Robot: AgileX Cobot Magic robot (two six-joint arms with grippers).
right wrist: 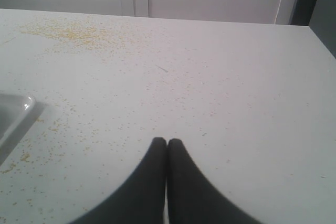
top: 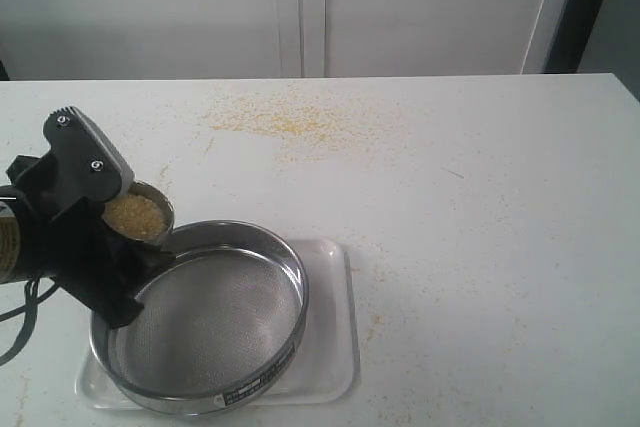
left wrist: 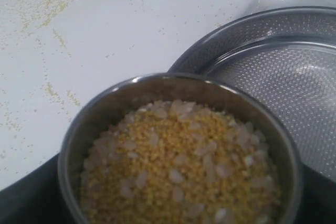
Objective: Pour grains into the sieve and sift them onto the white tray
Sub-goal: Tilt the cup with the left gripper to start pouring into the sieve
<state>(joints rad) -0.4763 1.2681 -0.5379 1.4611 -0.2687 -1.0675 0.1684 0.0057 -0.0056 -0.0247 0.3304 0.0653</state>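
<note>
My left gripper (top: 122, 237) is shut on a small steel cup (left wrist: 157, 82), tipped toward the sieve. The cup is full of grains (left wrist: 178, 171), yellow meal with pale rice-like bits, also visible in the exterior view (top: 135, 215). It hangs just over the far left rim of the sieve (top: 298, 292), a wide round steel sieve whose mesh (left wrist: 283, 77) is bare. The sieve rests on the white tray (top: 335, 347). My right gripper (right wrist: 167, 141) is shut with nothing in it, low over bare table to the right of the tray corner (right wrist: 16, 106); the exterior view does not show it.
Thin yellow crumbs (top: 285, 125) are strewn over the white table, thickest at the back centre, with more scattered to the right of the tray (top: 378, 319). A wall runs behind the table's far edge (top: 320, 77).
</note>
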